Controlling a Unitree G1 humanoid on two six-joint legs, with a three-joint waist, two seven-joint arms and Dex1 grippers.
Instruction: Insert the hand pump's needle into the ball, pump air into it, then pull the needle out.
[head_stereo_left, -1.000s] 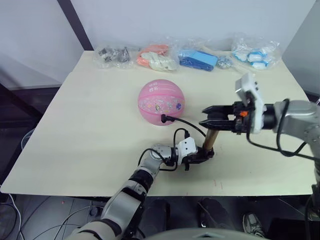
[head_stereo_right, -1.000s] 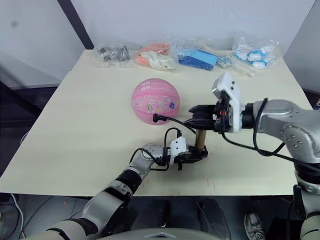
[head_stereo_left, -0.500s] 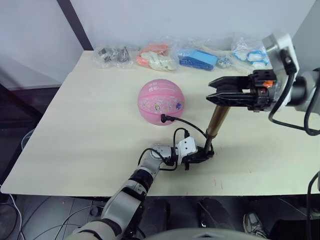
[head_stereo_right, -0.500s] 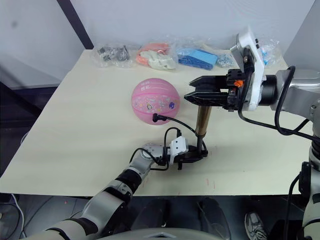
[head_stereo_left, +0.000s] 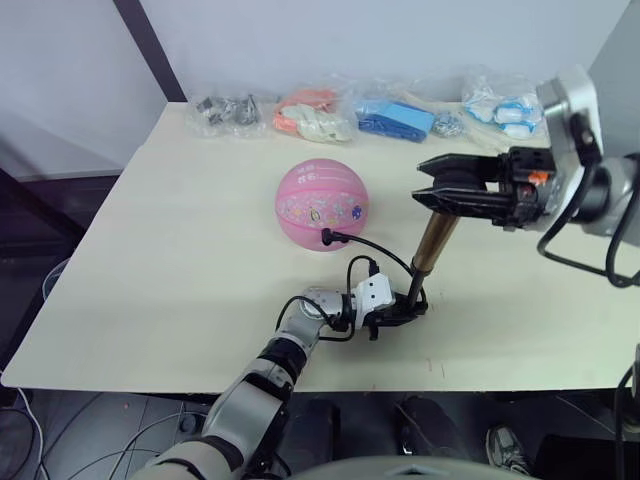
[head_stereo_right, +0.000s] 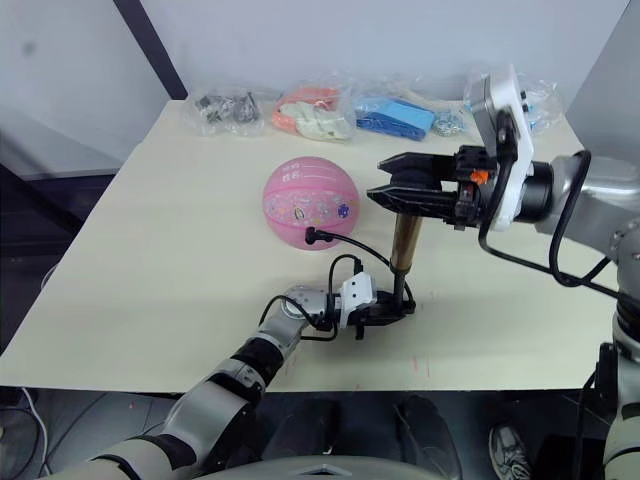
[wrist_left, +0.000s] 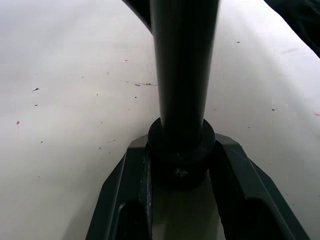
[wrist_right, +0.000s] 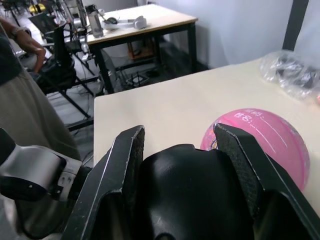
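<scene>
Left eye view: ball (head_stereo_left: 322, 204) sat mid-worktop (head_stereo_left: 180, 250), needle seemingly already in; left pincer (head_stereo_left: 397, 316) pinched the pump (head_stereo_left: 432, 243) foot, right pincer (head_stereo_left: 432, 187) gripped its raised handle, so pumping underway, withdrawal left.

Hidden needle, covered handle

The hose (head_stereo_left: 372, 252) tip at the ball (head_stereo_left: 322, 203) is too small to make out; the right gripper (head_stereo_left: 432, 190) covers the pump (head_stereo_left: 432, 245) handle.

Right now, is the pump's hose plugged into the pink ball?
Yes, the black hose from the hand pump ends at the ball, its tip against the lower front.
</scene>
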